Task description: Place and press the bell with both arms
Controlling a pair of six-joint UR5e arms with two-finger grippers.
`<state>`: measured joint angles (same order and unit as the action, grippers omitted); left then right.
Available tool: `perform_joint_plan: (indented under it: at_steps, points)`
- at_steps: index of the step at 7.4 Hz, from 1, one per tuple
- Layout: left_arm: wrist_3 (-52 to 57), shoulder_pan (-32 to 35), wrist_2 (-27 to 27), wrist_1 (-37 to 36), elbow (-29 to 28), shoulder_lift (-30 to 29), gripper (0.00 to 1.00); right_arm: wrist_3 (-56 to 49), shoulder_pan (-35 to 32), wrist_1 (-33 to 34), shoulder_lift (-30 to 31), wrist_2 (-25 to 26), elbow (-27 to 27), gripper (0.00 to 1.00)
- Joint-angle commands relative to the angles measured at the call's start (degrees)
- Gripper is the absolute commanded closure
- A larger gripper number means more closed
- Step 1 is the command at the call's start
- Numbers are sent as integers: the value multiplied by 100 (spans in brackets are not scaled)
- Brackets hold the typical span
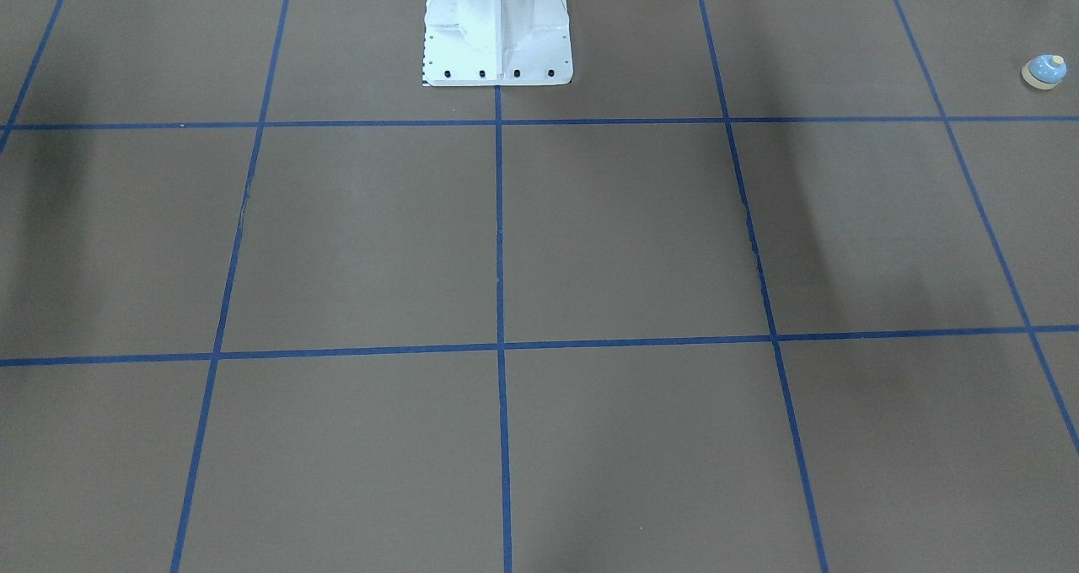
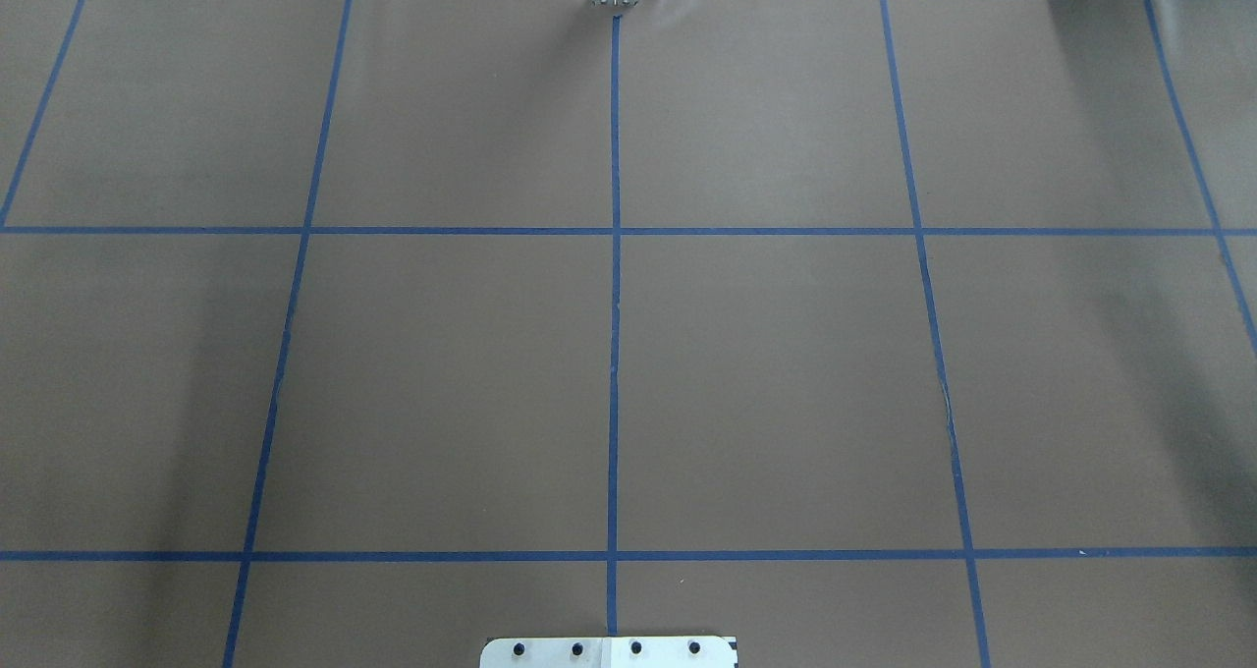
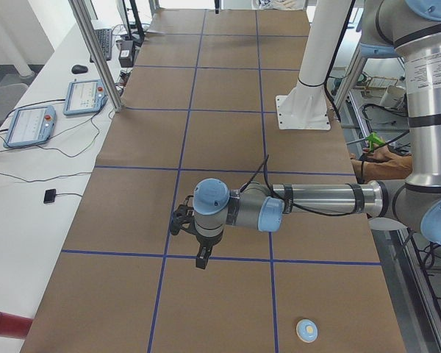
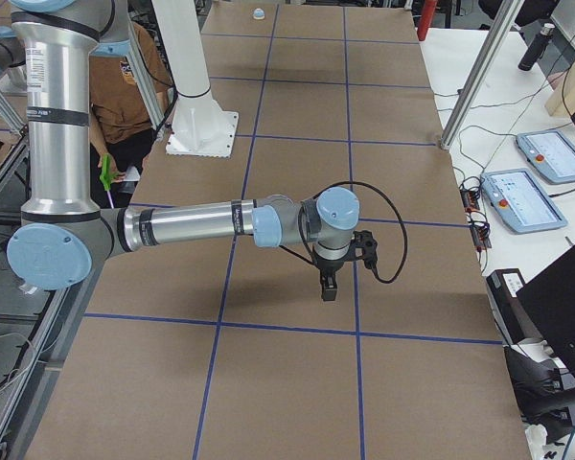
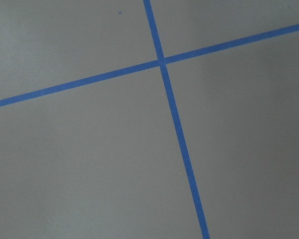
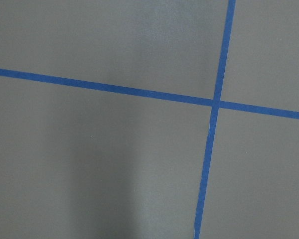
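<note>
The small light-blue bell (image 1: pixel 1044 72) with its cream base stands upright on the brown table near the end on my left; it also shows in the exterior left view (image 3: pixel 306 331) and far off in the exterior right view (image 4: pixel 258 13). My left gripper (image 3: pixel 202 259) hangs pointing down above the table, well away from the bell. My right gripper (image 4: pixel 328 289) hangs pointing down over the table's other half. Both grippers show only in the side views, so I cannot tell whether they are open or shut. The wrist views show only the table and blue tape.
A white pedestal (image 1: pixel 497 34) is bolted at the table's robot side. Blue tape lines (image 2: pixel 614 354) grid the brown table. Teach pendants (image 3: pixel 29 125) lie on a white side bench. A red cylinder (image 3: pixel 4 323) lies by the left end. A person (image 4: pixel 125 86) sits behind the robot.
</note>
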<state>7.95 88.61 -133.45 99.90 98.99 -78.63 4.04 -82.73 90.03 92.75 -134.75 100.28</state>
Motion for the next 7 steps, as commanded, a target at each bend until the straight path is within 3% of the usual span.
perform_joint_plan:
  at_steps: [1,5,7]
  points:
    - [4,-2,3,12,-28,23,0,0,-41,-3,85,-42,26,0]
    - [-4,25,-14,29,-11,40,0,-8,-68,-73,349,-51,167,0]
    - [4,51,-180,47,155,347,0,0,-59,-73,340,-95,237,0]
